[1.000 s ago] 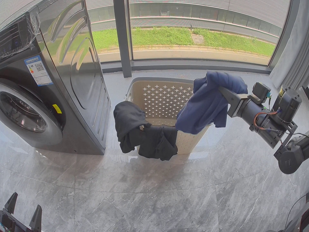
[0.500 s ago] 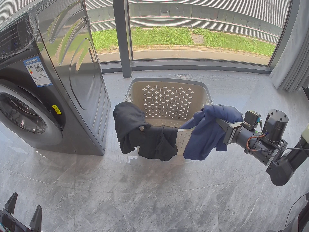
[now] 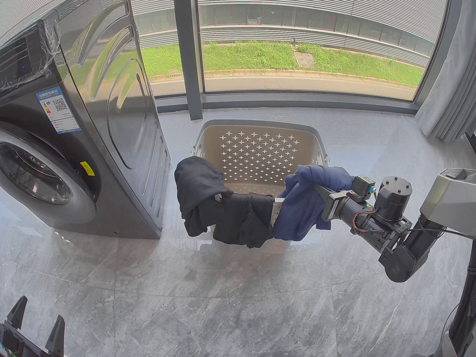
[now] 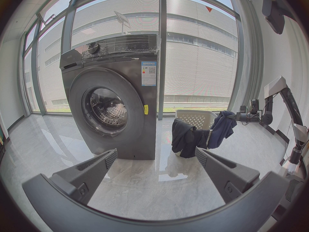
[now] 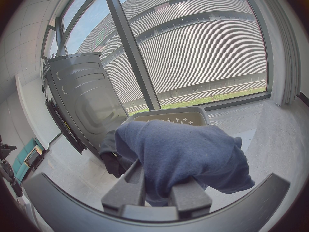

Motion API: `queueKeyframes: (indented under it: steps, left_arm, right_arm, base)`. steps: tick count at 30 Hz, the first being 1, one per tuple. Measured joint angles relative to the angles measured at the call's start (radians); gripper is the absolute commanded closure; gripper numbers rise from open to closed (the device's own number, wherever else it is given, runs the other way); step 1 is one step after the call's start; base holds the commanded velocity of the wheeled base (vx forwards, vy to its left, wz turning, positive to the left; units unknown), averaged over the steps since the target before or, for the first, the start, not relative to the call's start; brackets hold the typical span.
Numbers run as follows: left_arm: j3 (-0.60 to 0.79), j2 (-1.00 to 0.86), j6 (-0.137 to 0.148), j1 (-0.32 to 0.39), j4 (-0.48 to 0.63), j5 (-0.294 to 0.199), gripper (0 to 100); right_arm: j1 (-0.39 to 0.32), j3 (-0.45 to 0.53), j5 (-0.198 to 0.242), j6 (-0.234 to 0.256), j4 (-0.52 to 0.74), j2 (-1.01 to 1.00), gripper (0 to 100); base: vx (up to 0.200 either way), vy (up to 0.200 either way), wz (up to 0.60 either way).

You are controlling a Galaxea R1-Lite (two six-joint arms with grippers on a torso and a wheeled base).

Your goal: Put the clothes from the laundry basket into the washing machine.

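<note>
Lowered — blue garment (image 3: 302, 204) clamped in right gripper (image 5: 159, 178)

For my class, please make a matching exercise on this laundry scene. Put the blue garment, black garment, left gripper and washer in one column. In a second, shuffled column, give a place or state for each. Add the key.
Column one
1. blue garment
2. black garment
3. left gripper
4. washer

Column two
A. draped over the rim of the basket
B. held in the right gripper
C. standing on the floor, to the basket's left
D. open and empty

Pairs: 1-B, 2-A, 3-D, 4-C
</note>
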Motion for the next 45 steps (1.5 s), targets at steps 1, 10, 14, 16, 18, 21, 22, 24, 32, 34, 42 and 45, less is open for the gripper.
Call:
queueKeyframes:
  steps: [1,10,14,16,18,21,22,24,32,34,42,45]
  left_arm:
    - [0.0,0.0,0.0,0.0,0.0,0.0,0]
    - [0.0,0.0,0.0,0.0,0.0,0.0,0]
    - [0.0,0.0,0.0,0.0,-0.001,0.0,0]
    - [0.0,0.0,0.0,0.0,-0.001,0.0,0]
    - [0.0,0.0,0.0,0.0,0.0,0.0,0]
    - [0.0,0.0,0.0,0.0,0.0,0.0,0]
    - [0.0,0.0,0.0,0.0,0.0,0.0,0]
    - [0.0,0.0,0.0,0.0,0.0,0.0,0]
    - [0.0,0.0,0.0,0.0,0.0,0.0,0]
    - [0.0,0.0,-0.001,0.0,0.0,0.0,0]
    - [0.0,0.0,-0.002,0.0,0.0,-0.001,0]
    - [0.0,0.0,-0.003,0.0,0.0,-0.002,0]
  right_arm:
    - [-0.002,-0.006,0.0,0.0,-0.001,0.008,100]
    - [0.0,-0.029,-0.008,0.002,-0.012,0.057,0]
    - [0.001,-0.013,-0.007,0.002,-0.013,0.064,0]
    - [0.001,0.002,-0.008,0.002,-0.014,0.065,0]
    - [0.002,0.027,-0.009,0.001,-0.014,0.064,0]
    - [0.003,0.061,-0.012,0.0,-0.026,0.052,0]
    - [0.003,0.071,-0.013,-0.001,-0.029,0.046,0]
    - [0.004,0.105,-0.014,-0.009,-0.032,0.022,0]
    - [0.029,0.279,-0.056,-0.041,-0.049,-0.16,0]
    - [0.051,0.314,-0.074,-0.044,-0.049,-0.209,0]
    - [0.143,0.443,-0.146,-0.053,-0.052,-0.358,0]
    - [0.148,0.457,-0.152,-0.053,-0.049,-0.38,0]
  base:
    - [0.0,0.0,0.0]
    - [0.0,0.0,0.0]
    - [0.0,0.0,0.0]
    - [0.0,0.0,0.0]
    - [0.0,0.0,0.0]
    - [0.0,0.0,0.0]
    - [0.0,0.0,0.0]
    - [0.0,0.0,0.0]
    - [0.0,0.075,0.0]
    - [0.0,0.2,0.0]
    - [0.0,0.2,0.0]
    - [0.0,0.2,0.0]
